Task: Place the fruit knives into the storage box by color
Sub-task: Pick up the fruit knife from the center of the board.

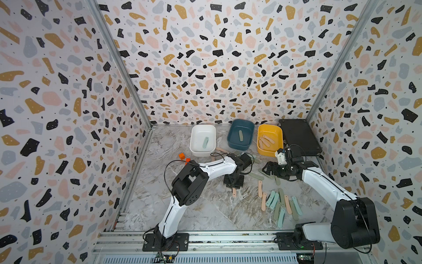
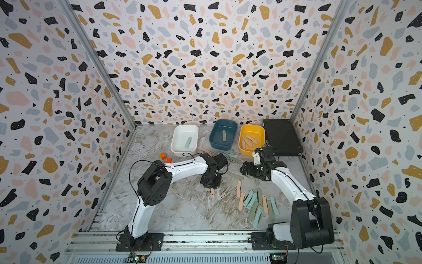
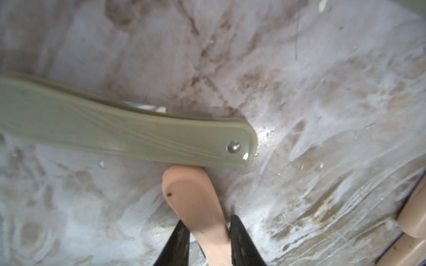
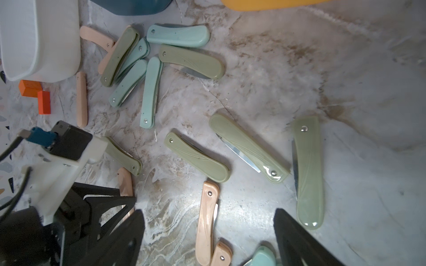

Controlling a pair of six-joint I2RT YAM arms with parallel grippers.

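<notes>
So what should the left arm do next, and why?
Probably lift straight up. The left gripper seems closed on the pink knife, whose tip touches a green knife that should stay put; the yellow tub holds some other pink ones.

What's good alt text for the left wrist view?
The left gripper appears to pinch a peach-pink folded knife, whose rounded end touches a sage green folded knife lying across the marbled tabletop.

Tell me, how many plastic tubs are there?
3, in a row by the back wall: white tub, dark teal tub, mustard yellow tub beside the black case. None looks hidden.
</notes>
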